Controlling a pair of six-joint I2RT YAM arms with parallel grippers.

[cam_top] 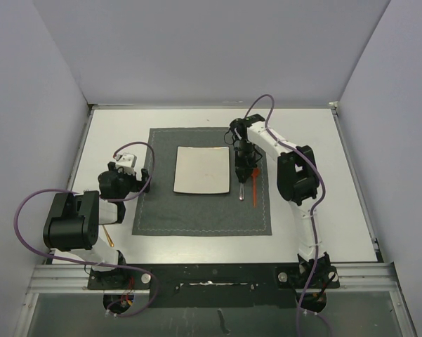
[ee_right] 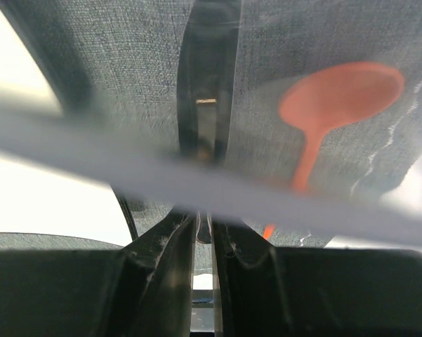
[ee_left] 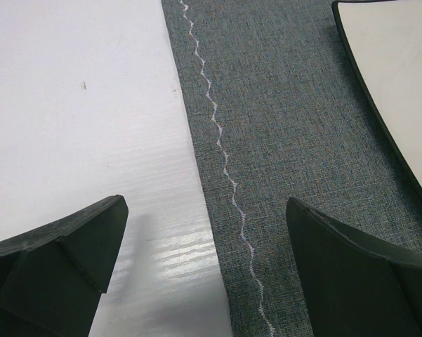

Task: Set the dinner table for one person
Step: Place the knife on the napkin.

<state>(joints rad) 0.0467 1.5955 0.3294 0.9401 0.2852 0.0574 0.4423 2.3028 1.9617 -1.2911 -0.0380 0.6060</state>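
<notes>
The white dinner table (cam_top: 316, 210) carries a dark grey stitched placemat (cam_top: 196, 210) with a white square plate (cam_top: 202, 170) on it. My right gripper (cam_top: 243, 175) is just right of the plate, shut on a slim silver utensil (cam_top: 242, 193) that lies on the mat. In the right wrist view the fingers (ee_right: 168, 260) pinch that utensil (ee_right: 205, 70). An orange spoon (cam_top: 255, 186) lies on the mat beside it and also shows in the right wrist view (ee_right: 340, 95). My left gripper (cam_top: 146, 181) is open and empty over the placemat's left edge (ee_left: 203, 239).
A thin golden stick-like item (cam_top: 107, 235) lies on the table by the left arm's base. The plate's corner (ee_left: 397, 77) shows at the upper right of the left wrist view. A blurred cable (ee_right: 91, 151) crosses the right wrist view. Grey walls enclose the table.
</notes>
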